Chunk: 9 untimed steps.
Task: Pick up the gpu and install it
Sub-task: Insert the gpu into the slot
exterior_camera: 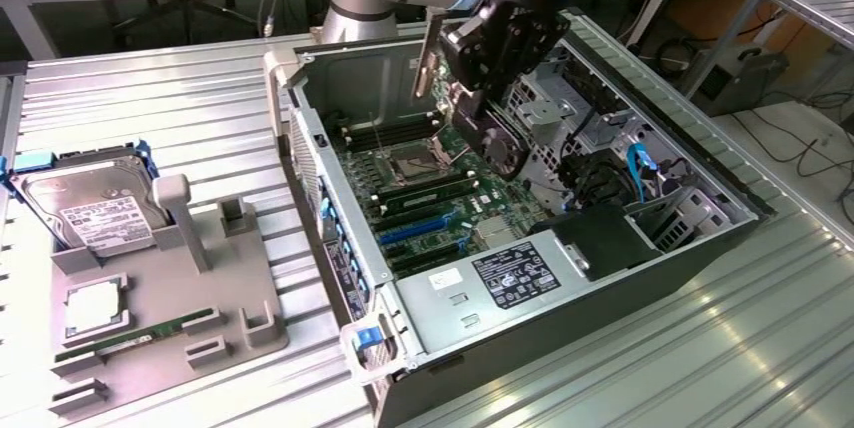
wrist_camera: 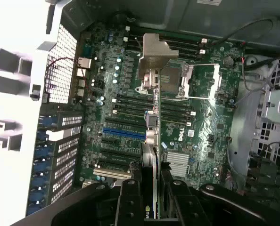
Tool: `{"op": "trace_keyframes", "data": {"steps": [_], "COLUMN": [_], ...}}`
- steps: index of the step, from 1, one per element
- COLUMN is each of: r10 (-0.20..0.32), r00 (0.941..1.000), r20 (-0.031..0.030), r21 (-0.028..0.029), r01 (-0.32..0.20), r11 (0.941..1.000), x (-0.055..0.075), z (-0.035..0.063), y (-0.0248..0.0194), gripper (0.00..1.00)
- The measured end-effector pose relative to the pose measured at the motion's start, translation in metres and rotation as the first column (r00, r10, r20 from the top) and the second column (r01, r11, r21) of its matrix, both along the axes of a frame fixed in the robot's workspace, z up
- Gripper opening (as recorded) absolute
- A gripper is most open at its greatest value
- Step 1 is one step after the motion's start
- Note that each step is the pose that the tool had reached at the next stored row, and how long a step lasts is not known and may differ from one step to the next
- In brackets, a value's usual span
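GPU (exterior_camera: pixel 497 143) picked up, clamped edge-on by gripper (wrist_camera: pixel 152 188), hanging above motherboard (exterior_camera: pixel 427 198) inside open case (exterior_camera: pixel 667 118), clear of nearer blue slots (exterior_camera: pixel 407 231), not yet installed.

Claw (wrist_camera: pixel 152 182) grips gpu (wrist_camera: pixel 152 120) edge-on above motherboard (wrist_camera: pixel 207 128).

The gpu (wrist_camera: pixel 149 77) ends in dull silver metal — the table (exterior_camera: pixel 160 98) is ribbed, satiny metal, the case (exterior_camera: pixel 561 348) matt grey.

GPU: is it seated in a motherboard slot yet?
No, the gpu hangs clamped in the gripper above the motherboard, clear of its slots.
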<state>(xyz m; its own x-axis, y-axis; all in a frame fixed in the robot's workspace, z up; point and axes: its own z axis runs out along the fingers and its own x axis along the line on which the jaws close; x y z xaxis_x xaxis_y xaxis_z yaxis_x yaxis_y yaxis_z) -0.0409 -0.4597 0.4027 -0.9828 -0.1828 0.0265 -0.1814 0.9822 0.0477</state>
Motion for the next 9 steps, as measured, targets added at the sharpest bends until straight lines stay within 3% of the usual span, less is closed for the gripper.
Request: {"op": "trace_keyframes", "data": {"steps": [2,5,9], "r10": [0.078,0.13,0.205], "r00": [0.997,0.9915,0.9789], "r20": [0.0005,0.0009,0.0019], "r21": [0.0007,0.0005,0.0004], "r01": [-0.078,-0.13,-0.205], "r11": [0.997,0.9915,0.9789], "x": [0.0,0.0,0.0], "z": [-0.0007,-0.0012,-0.0021], "y": [0.0,0.0,0.0], "gripper": [0.26,0.26,0.26]}}
